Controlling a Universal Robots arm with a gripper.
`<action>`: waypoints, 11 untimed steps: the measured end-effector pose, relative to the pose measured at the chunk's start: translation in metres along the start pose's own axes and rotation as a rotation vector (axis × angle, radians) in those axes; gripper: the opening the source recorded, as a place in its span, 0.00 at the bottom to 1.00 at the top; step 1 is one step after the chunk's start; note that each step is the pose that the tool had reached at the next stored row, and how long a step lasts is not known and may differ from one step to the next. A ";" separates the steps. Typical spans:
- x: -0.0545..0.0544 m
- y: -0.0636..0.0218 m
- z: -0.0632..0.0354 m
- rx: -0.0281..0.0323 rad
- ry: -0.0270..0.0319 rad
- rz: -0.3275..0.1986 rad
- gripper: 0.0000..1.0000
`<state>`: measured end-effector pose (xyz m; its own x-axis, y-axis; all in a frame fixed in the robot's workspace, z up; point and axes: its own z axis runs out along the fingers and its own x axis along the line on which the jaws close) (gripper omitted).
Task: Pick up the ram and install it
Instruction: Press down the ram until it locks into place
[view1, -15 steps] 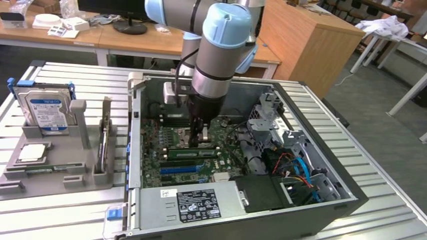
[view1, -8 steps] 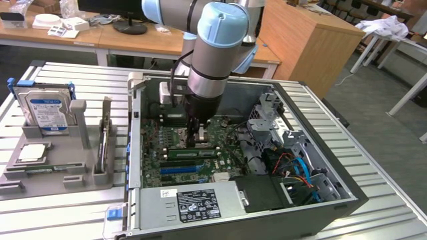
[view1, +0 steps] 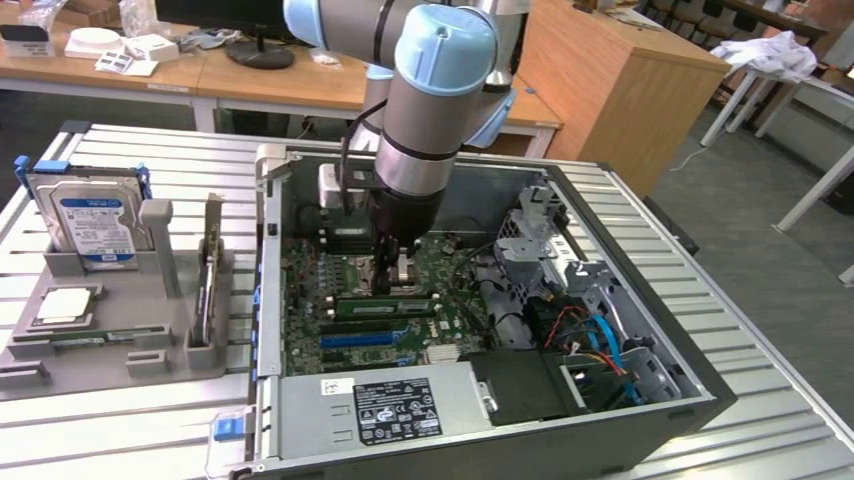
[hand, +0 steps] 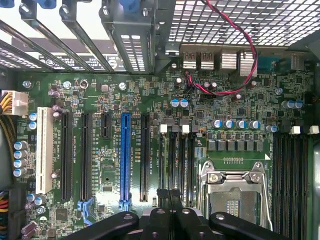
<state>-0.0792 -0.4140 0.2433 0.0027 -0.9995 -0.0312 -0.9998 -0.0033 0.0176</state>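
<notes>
The ram (view1: 363, 298) is a long green stick standing on edge in a black memory slot on the motherboard (view1: 350, 338), inside the open computer case (view1: 694, 385). My gripper (view1: 396, 283) reaches straight down into the case, fingers shut, with its tips at the ram's top edge near the middle. The tips do not pinch the stick; whether they touch it does not show. In the wrist view the shut black fingers (hand: 163, 200) hang over the row of memory slots (hand: 176, 160), beside the processor socket (hand: 234, 192).
On the exterior view's left stands a grey holder (view1: 160, 335) with a hard drive (view1: 94, 222) and a square silver chip (view1: 67, 305). The power supply (view1: 394, 408) and drive cage (view1: 541, 240) crowd the case. Cables (view1: 601, 345) lie at the exterior view's right.
</notes>
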 end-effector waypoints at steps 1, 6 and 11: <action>0.000 0.0000 0.0000 0.0001 0.0000 0.000 0.11; 0.000 0.0050 0.0001 0.0002 0.0000 0.000 0.11; 0.000 0.0095 0.0002 0.0003 0.0000 0.000 0.11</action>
<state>-0.0887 -0.4140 0.2433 0.0028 -0.9995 -0.0313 -0.9998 -0.0033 0.0173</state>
